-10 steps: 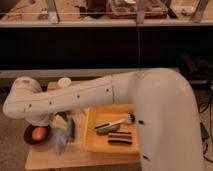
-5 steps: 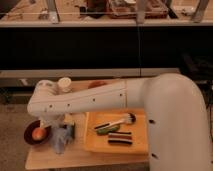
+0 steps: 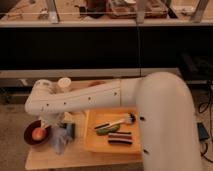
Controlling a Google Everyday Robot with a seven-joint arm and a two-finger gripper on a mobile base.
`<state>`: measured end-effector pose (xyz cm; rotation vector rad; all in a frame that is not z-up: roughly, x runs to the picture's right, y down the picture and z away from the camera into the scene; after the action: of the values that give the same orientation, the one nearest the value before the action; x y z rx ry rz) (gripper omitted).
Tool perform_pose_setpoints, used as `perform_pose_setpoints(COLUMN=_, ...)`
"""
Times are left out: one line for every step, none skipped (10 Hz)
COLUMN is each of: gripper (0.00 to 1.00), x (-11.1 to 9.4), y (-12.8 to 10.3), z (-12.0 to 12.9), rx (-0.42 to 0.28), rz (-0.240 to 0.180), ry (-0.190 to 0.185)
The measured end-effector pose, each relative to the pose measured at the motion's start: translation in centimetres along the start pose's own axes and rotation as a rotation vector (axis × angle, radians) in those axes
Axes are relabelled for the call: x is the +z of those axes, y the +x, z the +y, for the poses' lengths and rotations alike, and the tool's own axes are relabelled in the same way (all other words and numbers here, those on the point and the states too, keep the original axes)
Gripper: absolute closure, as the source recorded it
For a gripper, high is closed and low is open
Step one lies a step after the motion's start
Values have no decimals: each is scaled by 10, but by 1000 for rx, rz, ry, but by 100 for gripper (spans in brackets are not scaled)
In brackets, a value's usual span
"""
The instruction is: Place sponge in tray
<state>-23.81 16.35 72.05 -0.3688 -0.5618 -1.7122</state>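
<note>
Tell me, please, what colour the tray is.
Yellow-orange tray, camera view; end effector hangs beside it.

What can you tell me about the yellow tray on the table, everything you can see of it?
The tray is a large yellow-orange rectangular tub, plastic by its look, with raised sloping sides. It sits flat on the wooden table. Inside lie a white-handled brush, a green item and black strips. The robot's arm crosses above its back edge. The sponge stands outside it, beside its left wall; the tool is there too, left of the tray, not over it.
</note>
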Motion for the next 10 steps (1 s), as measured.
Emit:
perform_pose_setpoints(gripper=20, x=12, y=3, z=4, rx=-11, rz=-11, ry=-10)
perform_pose_setpoints(gripper=20, x=30, y=6, z=10, rx=-35, rz=-27, ry=-10)
perform_pose_setpoints(gripper=20, x=38, y=7, z=12, rx=-43, rz=-34, ry=-6)
perform_pose_setpoints(gripper=20, x=45, y=6, z=13, rx=-54, rz=-43, ry=-4)
perform_pose_setpoints(gripper=20, x=51, y=6, z=17, rx=-56, rz=-48, ry=-7)
perform_pose_setpoints(gripper=20, x=58, y=6, z=23, rx=-52, rz=-52, ry=-11)
perform_pose_setpoints(gripper=20, x=63, y=6, z=27, rx=-46, rz=-56, ry=-12)
perform_pose_setpoints(gripper=20, x=71, y=6, z=33, rx=-36, rz=-64, ry=-20)
perform_pose_setpoints(gripper=20, x=77, y=5, z=34, rx=-25, rz=-70, ry=-21)
perform_pose_setpoints(gripper=25, x=84, y=4, z=36, rx=-12, rz=-76, ry=-21)
